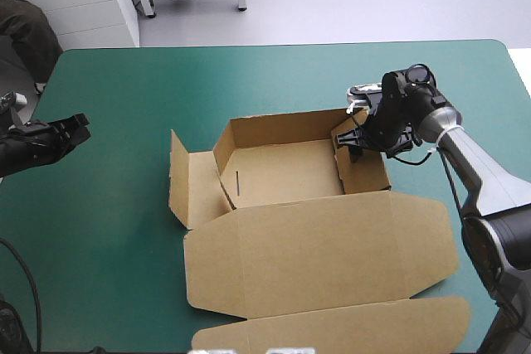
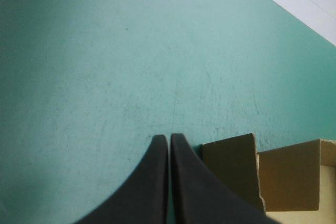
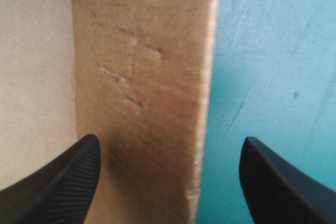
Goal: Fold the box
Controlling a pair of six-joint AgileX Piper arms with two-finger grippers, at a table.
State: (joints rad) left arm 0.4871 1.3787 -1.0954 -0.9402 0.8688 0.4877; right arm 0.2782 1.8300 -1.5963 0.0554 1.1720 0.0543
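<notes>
1. The box (image 1: 290, 172) is found at the middle of the table, on the teal-green cover (image 1: 116, 89), as a half-made tray. The far wall (image 1: 282, 126) and the right wall (image 1: 369, 167) are raised, the left flap (image 1: 189, 188) is splayed outward, and the lid (image 1: 323, 242) is laid flat toward the near edge.
2. The right gripper (image 3: 170, 142) is set astride the right wall near its far end, with its fingers spread wide. Board is seen between them, with the tray floor to one side and the cover to the other. This placement is judged to be preparation for pinching the wall or pressing it into its fold.
3. Whether either finger touches the board cannot be told, as the wrist view is too close.
4. The left gripper (image 1: 73, 132) is positioned near the table's left edge, well apart from the box, with its fingers pressed together on nothing. It is probably parked there so that room is given to the right arm.
5. The near side is judged to be the wall not yet raised.
</notes>
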